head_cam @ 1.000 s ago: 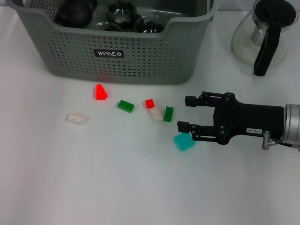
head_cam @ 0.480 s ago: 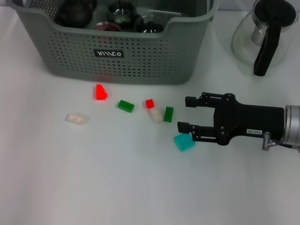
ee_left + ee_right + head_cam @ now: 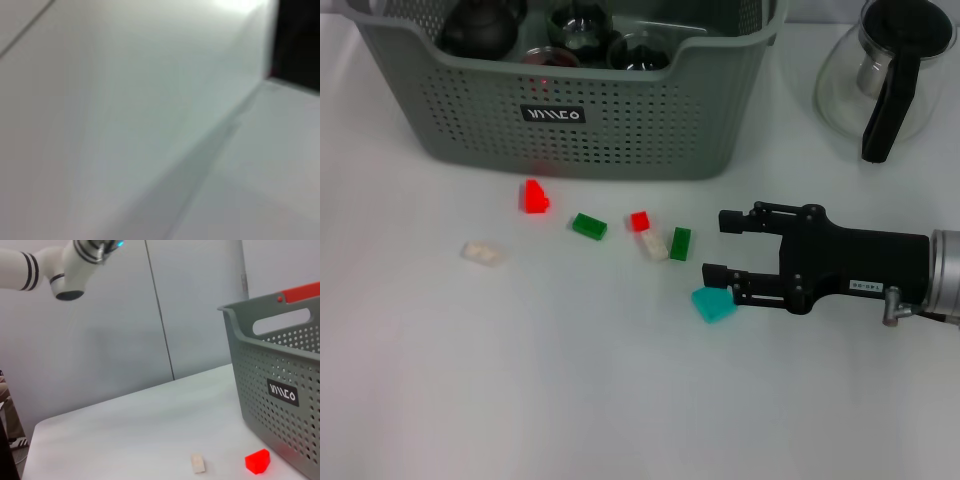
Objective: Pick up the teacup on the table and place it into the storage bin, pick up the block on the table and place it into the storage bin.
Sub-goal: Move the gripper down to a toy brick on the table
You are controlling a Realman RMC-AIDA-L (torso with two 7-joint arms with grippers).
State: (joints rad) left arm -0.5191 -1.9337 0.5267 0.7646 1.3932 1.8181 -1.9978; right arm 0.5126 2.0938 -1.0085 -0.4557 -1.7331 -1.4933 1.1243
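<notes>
Right gripper low over the white table, fingers spread wide, nothing between them, pointing toward the robot's left. Teal block sits just beside the near fingertip, partly under it; can't tell if touching. Dark green block lies just ahead of the fingertips, in line with the gap. Cream block and small red block a bit further ahead, then another green block, a red wedge-shaped block and a pale block well beyond. Storage bin stands ahead and to the far side of the gripper, with dark round teaware inside; which piece is the teacup can't be told. Glass carafe with black handle sits beyond the gripper's wrist. Left gripper not visible; left arm raised high in the right wrist view.
</notes>
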